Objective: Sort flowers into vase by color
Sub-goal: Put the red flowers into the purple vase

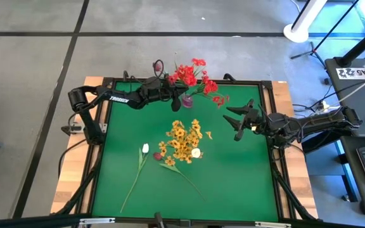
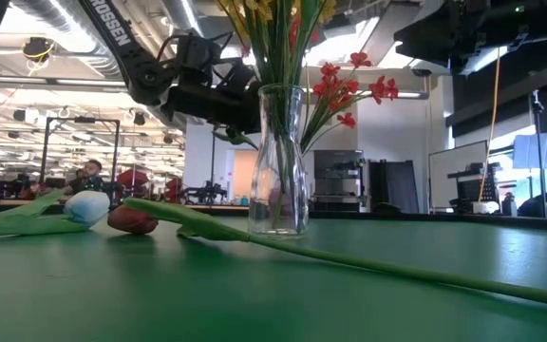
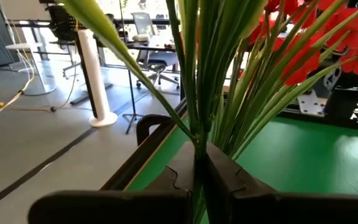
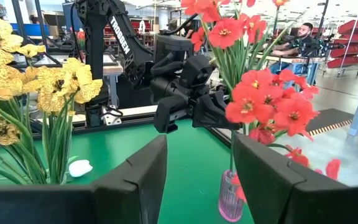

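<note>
Left gripper (image 1: 175, 96), jaws clamped on red-blossomed green stems (image 3: 199, 118) upper centre, stems upright over pink glass vase (image 4: 231, 198); right gripper (image 1: 238, 119) open, idle mid-right.

Two dark, nearly black robot arms flank a green table seen from above. The left arm (image 1: 116, 98), at upper left of the overhead frame, carries white block lettering along its long link, and the same lettering shows on it at upper left of the table-level frame and running up it in the right wrist frame. The right arm (image 1: 315, 123), at right centre, is bulkier, with dark cables trailing off toward the right edge. Its two fingers (image 4: 132, 180) are tapered, matte black wedges.
</note>
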Robot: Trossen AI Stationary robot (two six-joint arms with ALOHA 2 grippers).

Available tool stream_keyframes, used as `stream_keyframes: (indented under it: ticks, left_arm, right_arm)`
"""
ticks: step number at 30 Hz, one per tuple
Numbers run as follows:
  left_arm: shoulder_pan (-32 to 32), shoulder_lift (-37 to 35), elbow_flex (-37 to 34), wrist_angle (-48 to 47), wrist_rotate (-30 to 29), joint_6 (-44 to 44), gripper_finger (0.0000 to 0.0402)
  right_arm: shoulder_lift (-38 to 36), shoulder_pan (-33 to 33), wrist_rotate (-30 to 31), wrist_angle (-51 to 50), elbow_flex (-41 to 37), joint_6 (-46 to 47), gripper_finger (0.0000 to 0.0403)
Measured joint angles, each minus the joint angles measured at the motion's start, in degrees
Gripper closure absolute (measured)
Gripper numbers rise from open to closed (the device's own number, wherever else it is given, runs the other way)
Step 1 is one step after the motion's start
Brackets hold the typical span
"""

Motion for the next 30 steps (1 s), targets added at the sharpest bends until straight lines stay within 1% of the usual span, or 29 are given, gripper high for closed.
stream_keyframes:
  ticks: [11, 18, 26, 30]
  left_arm:
    - [0.0, 0.1, 0.0, 0.5, 0.0, -0.1, 0.0395]
    - [-0.1, 4.5, 0.0, 6.1, -0.1, -2.6, 0.0395]
    - [-0.1, 5.4, 0.0, 5.3, -0.4, -3.3, 0.0394]
    - [-0.2, 5.4, 0.0, 5.0, -0.4, -3.6, 0.0361]
  right_arm:
    - [0.0, 0.0, 0.0, 0.0, 0.0, 0.0, 0.0221]
    - [0.0, 0.0, 0.0, 0.1, 0.0, 0.0, 0.0221]
    - [0.0, 0.0, 0.0, 0.1, 0.0, 0.2, 0.0221]
    - [0.0, 0.0, 0.0, 0.1, 0.0, 0.2, 0.0221]
